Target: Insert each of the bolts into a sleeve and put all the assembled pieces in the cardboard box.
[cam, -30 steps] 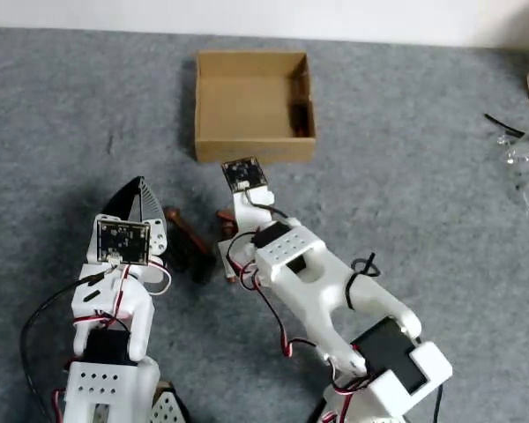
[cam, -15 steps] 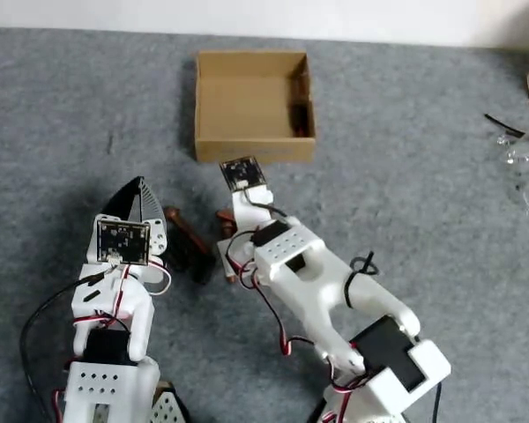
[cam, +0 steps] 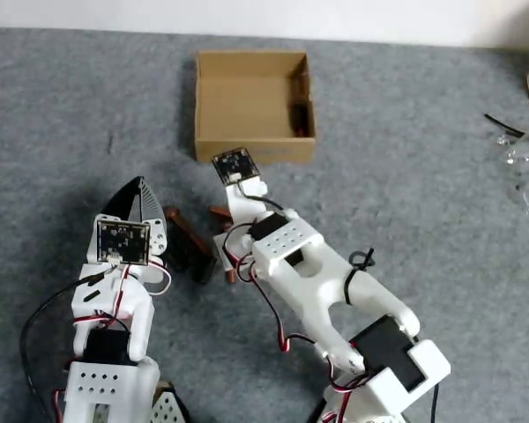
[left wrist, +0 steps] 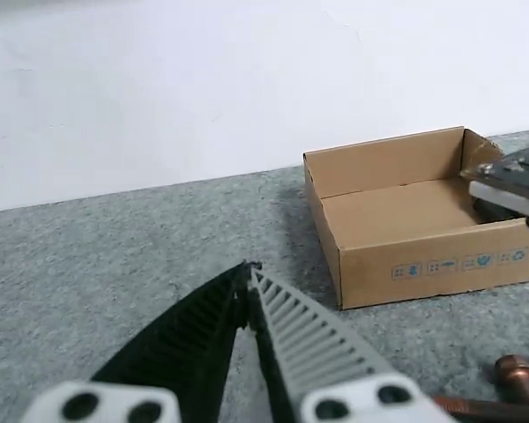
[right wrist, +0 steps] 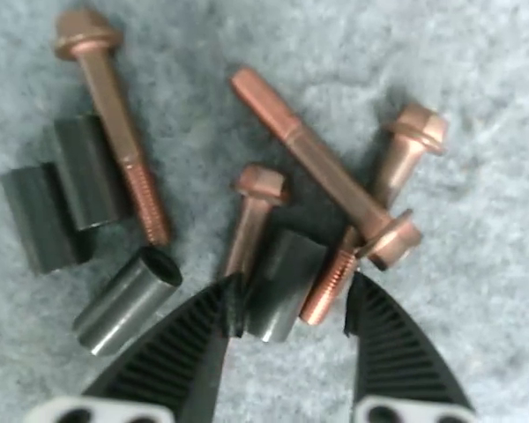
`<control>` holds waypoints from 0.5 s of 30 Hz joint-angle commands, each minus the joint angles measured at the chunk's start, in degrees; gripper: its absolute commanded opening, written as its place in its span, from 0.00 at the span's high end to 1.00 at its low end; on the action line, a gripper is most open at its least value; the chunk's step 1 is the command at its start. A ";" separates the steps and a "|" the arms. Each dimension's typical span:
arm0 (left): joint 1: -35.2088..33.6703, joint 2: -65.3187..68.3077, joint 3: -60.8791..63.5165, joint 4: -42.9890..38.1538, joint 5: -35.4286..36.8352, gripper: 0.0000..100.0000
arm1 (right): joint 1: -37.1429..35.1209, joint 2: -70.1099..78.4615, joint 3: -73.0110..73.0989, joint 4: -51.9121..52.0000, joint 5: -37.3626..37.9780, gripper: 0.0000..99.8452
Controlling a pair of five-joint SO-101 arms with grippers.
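light: bright, even, diffuse | shadows: soft dark patches on the grey bench (cam: 70, 220) beside the arms | glare: mild sheen on copper bolts (right wrist: 309, 159) | wall (left wrist: 203, 88): plain bright white

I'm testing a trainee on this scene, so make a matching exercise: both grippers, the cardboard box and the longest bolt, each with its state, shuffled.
Things: 1 left gripper; 2 right gripper; 3 cardboard box; 4 longest bolt.
States: A open around a dark sleeve; B lying across another bolt; C shut, empty; D dark piece in one corner.
Pairs: 1-C; 2-A; 3-D; 4-B.
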State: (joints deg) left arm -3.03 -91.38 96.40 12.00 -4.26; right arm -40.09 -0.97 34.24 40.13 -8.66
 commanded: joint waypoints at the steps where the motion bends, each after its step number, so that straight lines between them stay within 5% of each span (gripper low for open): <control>1: 0.57 -0.13 0.66 -1.23 0.53 0.99 | -1.01 -0.84 -2.86 0.57 0.70 0.83; 15: 0.40 -0.13 0.57 -1.23 0.53 0.99 | -5.67 -0.48 -5.05 0.57 -2.64 0.83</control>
State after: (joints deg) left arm -3.03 -91.38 96.40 12.00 -4.26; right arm -44.84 -0.97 32.13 40.13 -10.24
